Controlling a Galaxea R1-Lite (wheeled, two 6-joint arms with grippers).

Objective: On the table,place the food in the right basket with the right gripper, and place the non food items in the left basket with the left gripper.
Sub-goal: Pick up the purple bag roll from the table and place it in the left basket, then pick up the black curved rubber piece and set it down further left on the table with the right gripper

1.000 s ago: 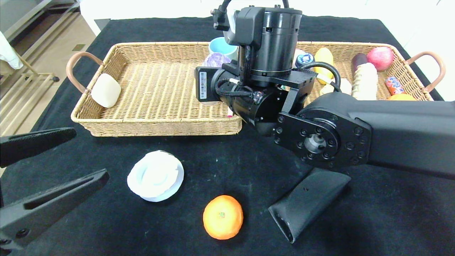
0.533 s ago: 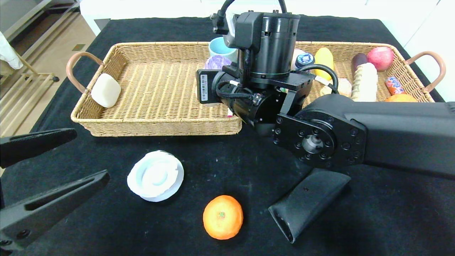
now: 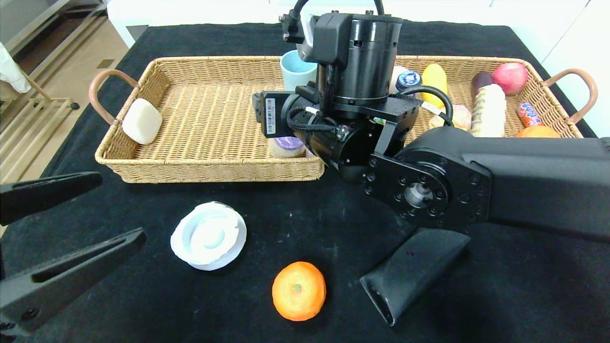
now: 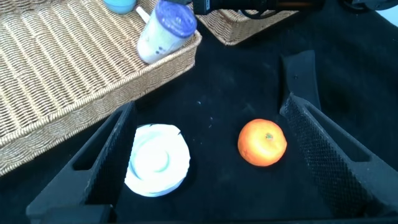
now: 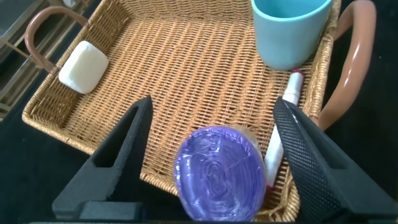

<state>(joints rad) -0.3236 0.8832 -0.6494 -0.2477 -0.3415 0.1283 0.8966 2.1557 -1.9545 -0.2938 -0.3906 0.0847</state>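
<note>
- Purple-lidded jar (image 3: 287,145): it now stands upright in the left basket (image 3: 209,171), at that basket's right end, by the front wall. A second ago it was higher up, in the right pincer's grip, near the teal cup (image 3: 298,69).
- Right pincer (image 5: 213,106): it has just let go. Its fingers stand wide apart above the jar, with a gap on each side and nothing held.
- What this means for you: the jar counts as delivered, though the right arm put it in the non-food basket. I cannot tell from here whether the jar holds food, so check that.
- Left pincer (image 3: 119,207): it is wide and empty, low over the front left of the desk (image 3: 143,305). Its wrist view frames the white lid and the mandarin between its fingers.
- Left basket contents: a white soap-like block (image 3: 142,121) at the left end, the upright teal cup at the back right, a slim pink-and-white tube (image 5: 283,124) along the right wall, and the jar.
- Right basket (image 3: 533,71) contents, partly hidden by the arm: a red apple (image 3: 510,77), a yellow fruit (image 3: 434,76), a cream ridged loaf (image 3: 488,109), a small red packet (image 3: 528,114) and an orange (image 3: 536,131).
- Left on the desk to sort: a white lid (image 3: 208,236), a mandarin (image 3: 299,290) and a black wedge-shaped piece (image 3: 414,271).
</note>
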